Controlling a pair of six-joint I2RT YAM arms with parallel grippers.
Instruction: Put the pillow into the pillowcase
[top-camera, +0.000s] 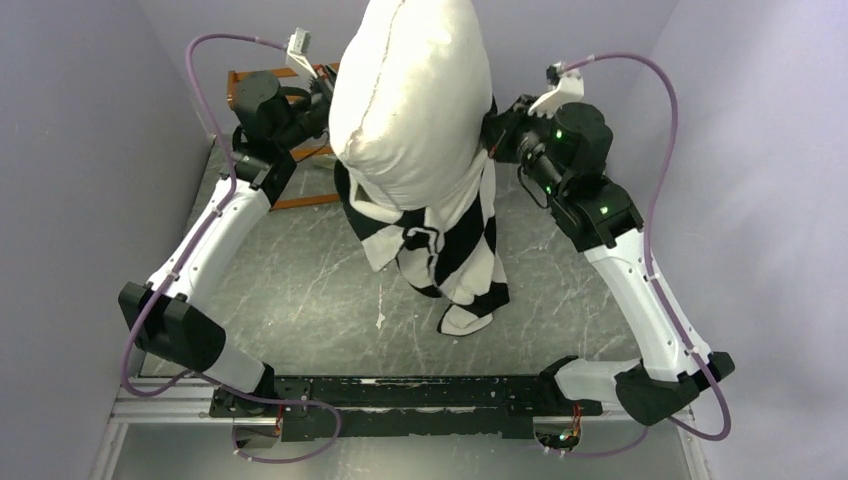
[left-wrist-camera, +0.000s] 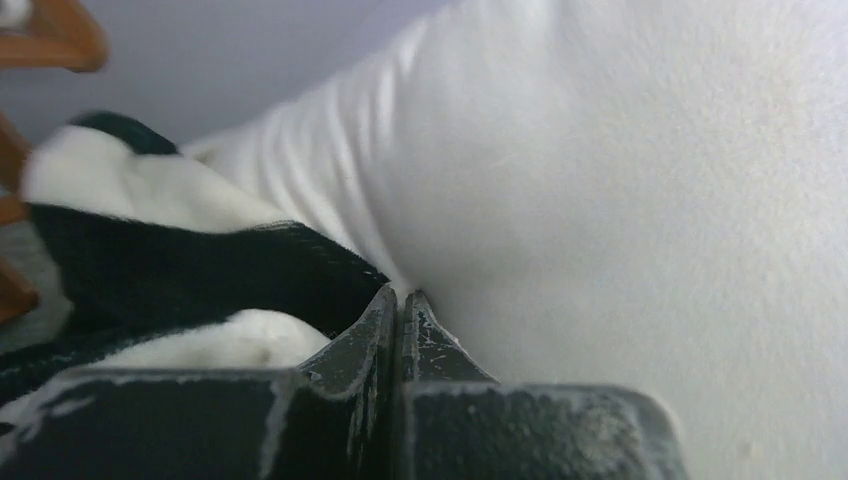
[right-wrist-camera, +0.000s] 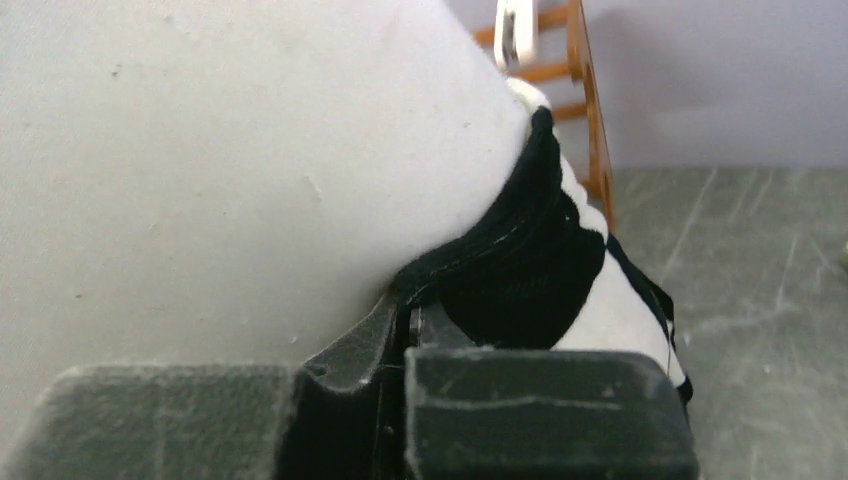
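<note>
The table (top-camera: 300, 290) is a dark grey slab veined with pale streaks like marble, closed in by lilac walls on the left, right and far sides. At its far left stands an orange wooden rack (top-camera: 310, 200). Near the middle the hanging pillowcase (top-camera: 465, 250) trails down — its lowest white fold seems to touch the surface. A small white fleck (top-camera: 380, 321) lies just left of that fold. A black rail (top-camera: 420, 392) runs along the near edge.

Robot lab test cell. Plain lavender walls (top-camera: 80, 150) close in at 9, 12 and 3 o'clock. Grey marbled bench (top-camera: 300, 290). Two robot arms (top-camera: 215, 235) bolted to black rail (top-camera: 420, 395) at 6 o'clock. Purple cables (top-camera: 213, 110) loop loose. Wooden rack (top-camera: 305, 201) at 11 o'clock.
</note>
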